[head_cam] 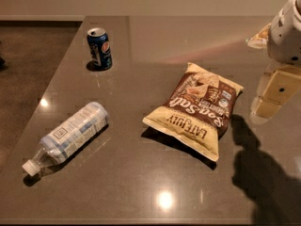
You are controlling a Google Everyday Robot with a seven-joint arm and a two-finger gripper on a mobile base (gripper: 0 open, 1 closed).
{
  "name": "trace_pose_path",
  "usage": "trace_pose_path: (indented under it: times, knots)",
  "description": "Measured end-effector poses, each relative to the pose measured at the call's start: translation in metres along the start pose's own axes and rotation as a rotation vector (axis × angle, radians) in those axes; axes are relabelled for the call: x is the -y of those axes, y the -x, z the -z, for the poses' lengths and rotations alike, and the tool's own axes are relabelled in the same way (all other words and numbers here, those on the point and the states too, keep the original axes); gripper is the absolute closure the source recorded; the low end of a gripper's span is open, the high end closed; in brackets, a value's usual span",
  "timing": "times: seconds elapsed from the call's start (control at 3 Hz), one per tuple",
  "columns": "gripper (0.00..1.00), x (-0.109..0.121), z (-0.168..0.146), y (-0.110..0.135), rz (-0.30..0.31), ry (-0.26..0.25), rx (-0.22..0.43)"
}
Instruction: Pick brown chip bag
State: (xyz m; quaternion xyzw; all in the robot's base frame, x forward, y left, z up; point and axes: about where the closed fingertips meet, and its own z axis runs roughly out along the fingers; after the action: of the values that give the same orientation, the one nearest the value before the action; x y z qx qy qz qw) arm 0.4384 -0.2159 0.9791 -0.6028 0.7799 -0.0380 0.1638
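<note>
The brown chip bag point(195, 109) is lying flat on the table point(155, 41), right of centre, with its printed face turned up. Nothing is touching it.

Table: the dark, glossy surface is filling most of the view and is carrying three loose items, all well apart from one another.

Arm and gripper: the robot's arm is entering at the upper right edge. The gripper point(270, 98) is hanging near the bag's right end and apart from it, and it appears to be clear of the tabletop. How wide it is set cannot be told from this view. It is not gripping the bag, and nothing is showing in its hold. Its shadow point(256, 173) is falling on the table to the lower right of the bag.

Bottle: a clear plastic bottle point(70, 133) is lying on its side at the left, with its white cap pointing toward the near left corner.

Can: a blue can point(99, 48) is standing upright at the far left.

Progress, as judged: the task is sitting at the approach stage. No contact is being made yet. Closing over the bag, gripping it and lifting it off the table are all outstanding.
</note>
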Motion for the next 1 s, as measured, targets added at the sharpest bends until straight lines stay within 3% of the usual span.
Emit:
trace_pose_path:
  times: [0.67, 1.0]
  knots:
    - [0.0, 0.001, -0.001, 0.002, 0.023, -0.01, -0.003]
    - [0.0, 0.012, -0.01, -0.003, 0.1, -0.012, -0.036]
